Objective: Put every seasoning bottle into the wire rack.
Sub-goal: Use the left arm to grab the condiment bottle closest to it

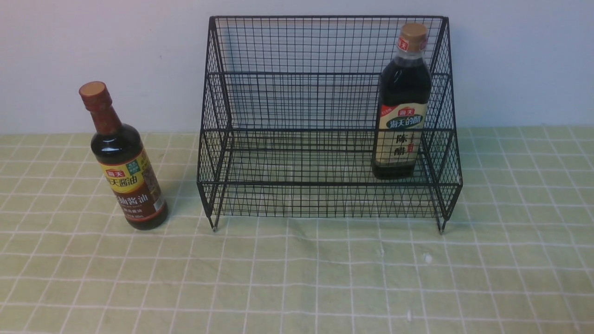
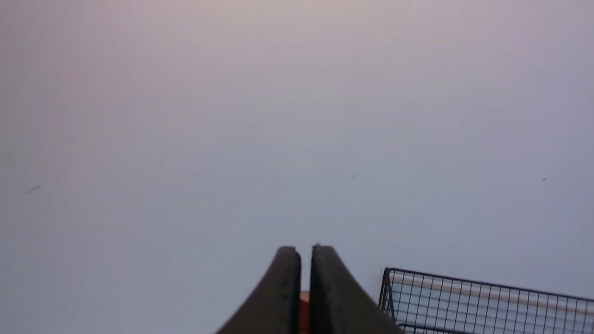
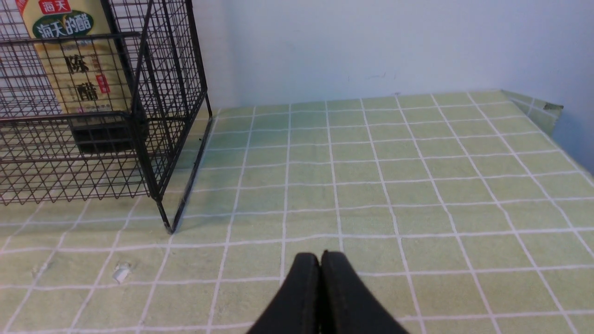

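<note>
The slim seasoning bottle (image 1: 125,171), brown-necked with a yellow-brown label, stands on the cloth left of the wire rack (image 1: 325,184). The broader bottle (image 1: 401,116), tan-capped with a cream label, stands inside the rack's lower tier at its right end; its label (image 3: 69,60) shows through the mesh (image 3: 153,139). Neither arm appears in the front view. My left gripper (image 2: 306,250) is shut but for a hairline slit and holds nothing; it faces the wall, with a red cap (image 2: 304,311) showing beyond the slit and a rack corner (image 2: 464,297) beside it. My right gripper (image 3: 320,257) is shut and empty, low over the cloth to the right of the rack.
A green checked cloth (image 1: 297,278) covers the table up to a pale wall (image 1: 510,60). The cloth's far right corner (image 3: 533,106) shows in the right wrist view. Small white specks (image 3: 121,273) lie on the cloth near the rack's leg.
</note>
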Tool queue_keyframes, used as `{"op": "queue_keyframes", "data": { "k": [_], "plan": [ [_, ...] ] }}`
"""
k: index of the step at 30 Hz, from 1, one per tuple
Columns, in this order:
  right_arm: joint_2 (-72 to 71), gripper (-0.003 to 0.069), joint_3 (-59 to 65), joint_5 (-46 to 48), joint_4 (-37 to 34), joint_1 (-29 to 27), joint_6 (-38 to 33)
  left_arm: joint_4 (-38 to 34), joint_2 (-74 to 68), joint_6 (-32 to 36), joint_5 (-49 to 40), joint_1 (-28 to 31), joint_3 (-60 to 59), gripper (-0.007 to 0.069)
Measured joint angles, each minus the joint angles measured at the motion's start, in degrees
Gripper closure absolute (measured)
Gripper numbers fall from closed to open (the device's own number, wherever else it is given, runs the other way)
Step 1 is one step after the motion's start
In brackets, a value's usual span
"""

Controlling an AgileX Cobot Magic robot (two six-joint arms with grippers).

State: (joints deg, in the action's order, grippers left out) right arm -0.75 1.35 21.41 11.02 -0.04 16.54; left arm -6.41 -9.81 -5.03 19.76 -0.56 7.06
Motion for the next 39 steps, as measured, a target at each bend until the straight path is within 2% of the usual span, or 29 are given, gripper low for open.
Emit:
{"op": "queue_keyframes", "data": {
  "k": [3, 8, 11, 18, 21, 28, 39],
  "plan": [
    [0.0, 0.0673, -0.04, 0.2, 0.0, 0.0, 0.0, 5.01, -11.57, -1.66, -1.06, 0.0, 6.76, 0.054],
    [0.0, 0.0673, -0.04, 0.24, 0.0, 0.0, 0.0, 9.3, -24.29, -5.55, -1.71, 0.0, 14.19, 0.042],
    [0.0, 0.0673, -0.04, 0.24, 0.0, 0.0, 0.0, 13.29, -34.8, -7.63, -1.71, 0.0, 21.0, 0.027],
    [0.0, 0.0673, -0.04, 0.24, 0.0, 0.0, 0.0, 16.92, -51.44, -10.33, -1.71, 0.0, 31.27, 0.0057],
    [0.0, 0.0673, -0.04, 0.24, 0.0, 0.0, 0.0, 17.04, -56.83, -11.24, -1.71, 0.0, 35.04, 0.0032],
    [0.0, 0.0673, -0.04, 0.24, 0.0, 0.0, 0.0, 17.15, -67.81, -11.24, -1.43, 0.0, 41.6, 0.0032],
    [0.0, 0.0673, -0.04, 0.24, 0.0, 0.0, 0.0, 17.19, -78.76, -11.24, 2.92, -0.05, 42.89, 0.0032]
  ]
}}
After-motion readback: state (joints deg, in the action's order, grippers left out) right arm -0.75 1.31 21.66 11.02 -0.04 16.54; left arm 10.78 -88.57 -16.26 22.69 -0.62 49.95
